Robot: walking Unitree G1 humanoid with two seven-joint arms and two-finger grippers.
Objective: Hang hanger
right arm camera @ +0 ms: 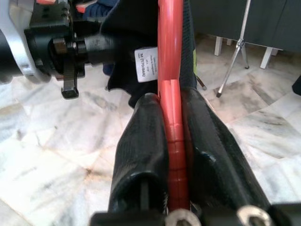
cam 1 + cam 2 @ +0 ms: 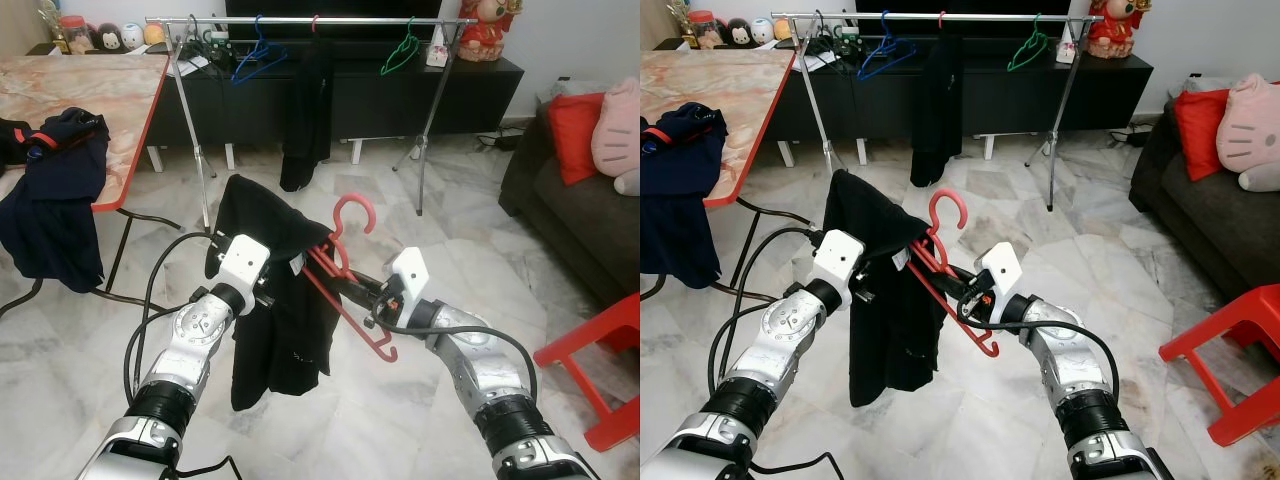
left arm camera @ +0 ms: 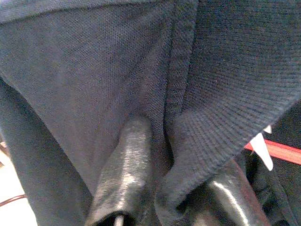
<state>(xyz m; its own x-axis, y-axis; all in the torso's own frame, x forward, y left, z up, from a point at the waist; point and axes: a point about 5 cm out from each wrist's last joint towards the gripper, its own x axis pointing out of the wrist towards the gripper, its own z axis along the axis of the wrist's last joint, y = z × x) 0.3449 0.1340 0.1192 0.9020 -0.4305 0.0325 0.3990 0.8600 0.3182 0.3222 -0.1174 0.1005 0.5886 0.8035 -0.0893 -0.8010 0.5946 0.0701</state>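
Currently the right gripper (image 1: pixel 171 122) is clamped on the red hanger (image 2: pixel 345 285), both black fingers (image 1: pixel 141 141) pressed against its bar. The hanger is held in mid-air before the robot, hook (image 2: pixel 352 210) upward, tilted. A black shirt (image 2: pixel 275 300) hangs on one side of it. The left gripper (image 3: pixel 162 155) pinches the shirt's collar fabric between its closed fingers (image 3: pixel 124 174). Beyond, across the marble floor (image 2: pixel 460 260), stands a metal clothes rack (image 2: pixel 300 20) carrying a blue hanger (image 2: pixel 255 55), a green hanger (image 2: pixel 402 50) and a dark garment (image 2: pixel 305 110).
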